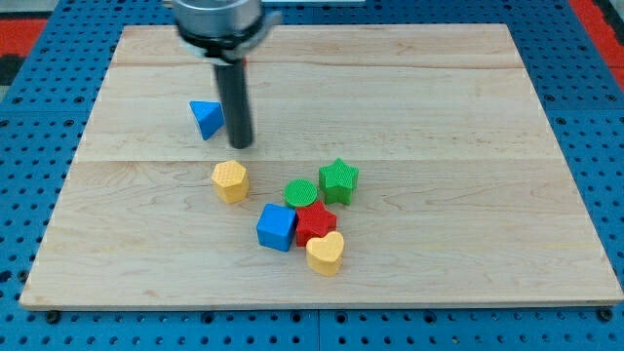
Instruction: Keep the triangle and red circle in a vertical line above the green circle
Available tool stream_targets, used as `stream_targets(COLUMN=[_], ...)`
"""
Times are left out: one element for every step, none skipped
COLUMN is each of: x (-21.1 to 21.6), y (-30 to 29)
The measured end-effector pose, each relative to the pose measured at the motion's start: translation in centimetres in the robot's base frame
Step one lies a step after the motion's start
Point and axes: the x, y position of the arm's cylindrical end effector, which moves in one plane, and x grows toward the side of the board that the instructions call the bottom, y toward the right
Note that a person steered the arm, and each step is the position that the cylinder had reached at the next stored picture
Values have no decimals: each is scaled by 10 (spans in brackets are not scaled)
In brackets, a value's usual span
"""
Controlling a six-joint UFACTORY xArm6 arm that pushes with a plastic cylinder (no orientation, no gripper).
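Pale wooden table (468, 117) made of planks, set on a blue pegboard (585, 117). Upper left of centre: straight dark rod descending from a grey arm mount, my tip (241, 145) resting on the wood just to the right of a blue triangular block (206, 118), very close, contact impossible to confirm. No fingers on this arm, only the rod, so nothing clenched or released. Below the tip, slightly left: yellow hexagonal block (231, 180), apart from the rest. Lower centre: tight cluster with a green circular block (300, 191), a green star-shaped block (339, 180) just to its right, a red star-shaped block (315, 223) below it, a blue cube (277, 226) to the lower left, and a yellow heart-shaped block (326, 253) at the bottom. Triangle well apart from the green circle, up and to the left. No red circle distinguishable.
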Motion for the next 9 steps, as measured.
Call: stream_targets(x=[40, 63, 41, 37, -32, -53, 7, 0, -62], y=[-22, 30, 4, -85, -95, -20, 24, 31, -14])
